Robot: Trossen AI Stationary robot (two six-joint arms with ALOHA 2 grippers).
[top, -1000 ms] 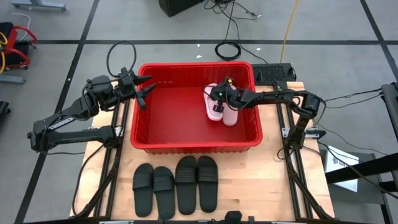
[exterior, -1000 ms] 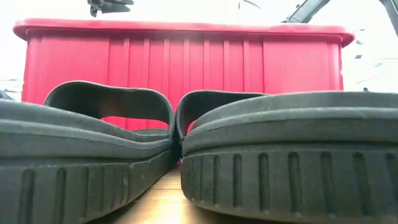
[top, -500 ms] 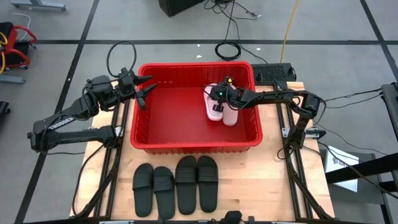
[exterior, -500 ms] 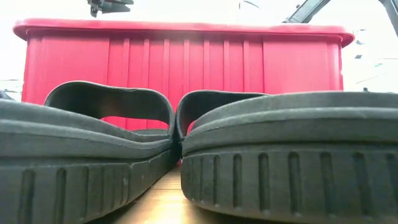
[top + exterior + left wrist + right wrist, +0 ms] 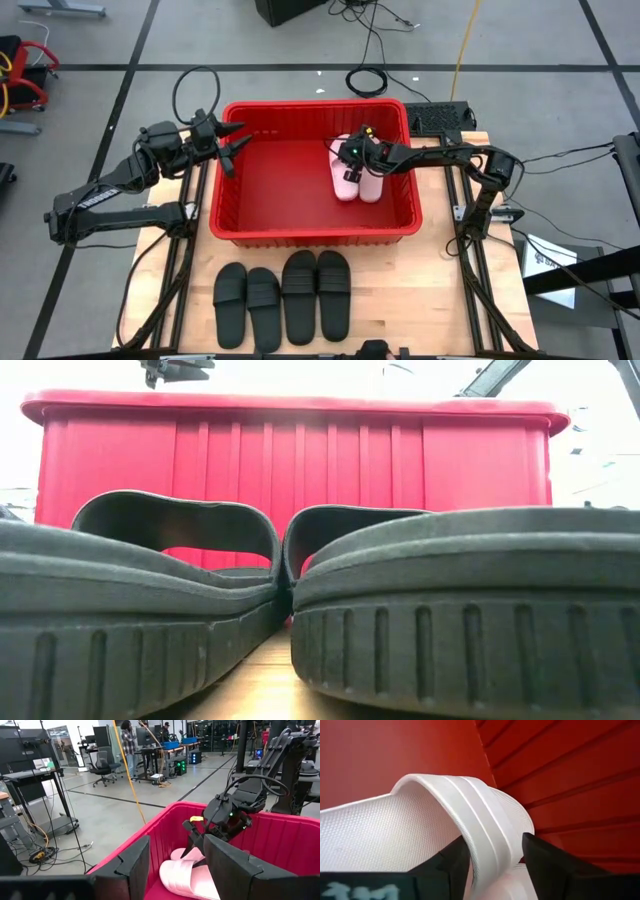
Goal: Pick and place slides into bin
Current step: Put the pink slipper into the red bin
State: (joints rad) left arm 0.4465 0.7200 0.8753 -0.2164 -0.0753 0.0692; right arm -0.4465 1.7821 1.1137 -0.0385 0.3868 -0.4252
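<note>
Two pale pink slides (image 5: 357,181) lie side by side on the floor of the red bin (image 5: 312,230), at its far right. My right gripper (image 5: 350,153) reaches down into the bin from the right and is open. Its fingers stand on either side of one pink slide's strap (image 5: 485,820). My left gripper (image 5: 236,150) hangs open and empty over the bin's far left corner. Several black slides (image 5: 282,300) lie soles down in a row on the table in front of the bin. My right gripper stands open astride the wide strap (image 5: 492,837) of a pink slide, slanting down from the table's right side. Whether its fingers (image 5: 547,865) touch the strap, I cannot tell. The slide lies on the bin's floor beside the other pink one.
The bin's tall walls (image 5: 300,450) surround the right gripper. Its left half has bare floor (image 5: 280,180). The black slides (image 5: 300,610) fill the table's near strip. Cables (image 5: 365,80) lie on the room's floor behind the table. People and desks (image 5: 130,740) show far off.
The pink slide under my right gripper has sunk a little and now lies flatter on the bin's floor next to the other one. Both arms have kept their places.
</note>
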